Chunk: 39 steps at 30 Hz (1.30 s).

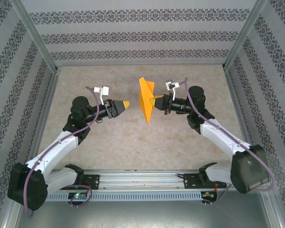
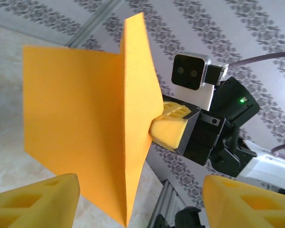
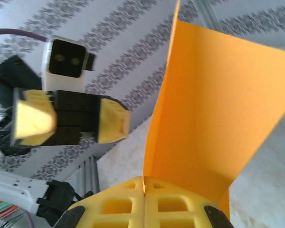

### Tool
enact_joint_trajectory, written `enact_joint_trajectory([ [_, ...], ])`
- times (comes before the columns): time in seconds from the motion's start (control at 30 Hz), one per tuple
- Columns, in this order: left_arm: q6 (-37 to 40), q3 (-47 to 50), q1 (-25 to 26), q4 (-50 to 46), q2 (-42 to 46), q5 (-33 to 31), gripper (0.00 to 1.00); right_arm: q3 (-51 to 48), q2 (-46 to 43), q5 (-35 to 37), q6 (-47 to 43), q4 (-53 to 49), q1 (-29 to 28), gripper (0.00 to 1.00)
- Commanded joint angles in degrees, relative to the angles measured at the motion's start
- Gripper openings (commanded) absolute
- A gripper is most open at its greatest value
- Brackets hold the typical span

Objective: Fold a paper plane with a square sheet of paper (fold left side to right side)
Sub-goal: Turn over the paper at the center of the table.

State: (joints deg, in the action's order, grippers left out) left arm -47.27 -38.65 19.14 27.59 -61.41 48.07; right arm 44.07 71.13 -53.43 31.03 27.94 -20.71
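The right jaws are pressed together on the paper (image 1: pixel 146 99), pinching it at its folded ridge and holding it in the air above the middle of the bench (image 1: pixel 133 147). The left jaws stand spread, to the left of the paper and apart from it, pointing toward it. I judge that the step in hand is to take or shape the paper with the left jaws. To do it well, they should come straight to the layered edge and close on all layers together, not on one loose flap. The right jaws should not let go before that grip is firm, because thin paper bends easily. The paper is plain bright orange, folded into a slim wedge with a sharp point, and one flap stands out sideways from the crease.
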Motion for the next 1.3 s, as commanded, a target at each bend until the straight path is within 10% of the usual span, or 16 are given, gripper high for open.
enact_joint_trajectory([
  [0.0,0.0,-3.3,1.0,3.9,0.0,4.7,0.68,1.3,-1.6,-3.7,2.2,4.2,-1.1,0.00],
  [0.47,2.0,-6.9,4.3,5.3,-5.3,5.1,0.63,5.2,-1.2,-3.8,4.2,4.6,-7.1,0.00],
  [1.27,1.3,-6.4,4.9,9.5,-6.1,2.5,0.02,4.1,-1.8,-0.2,4.7,2.9,-5.1,0.19],
])
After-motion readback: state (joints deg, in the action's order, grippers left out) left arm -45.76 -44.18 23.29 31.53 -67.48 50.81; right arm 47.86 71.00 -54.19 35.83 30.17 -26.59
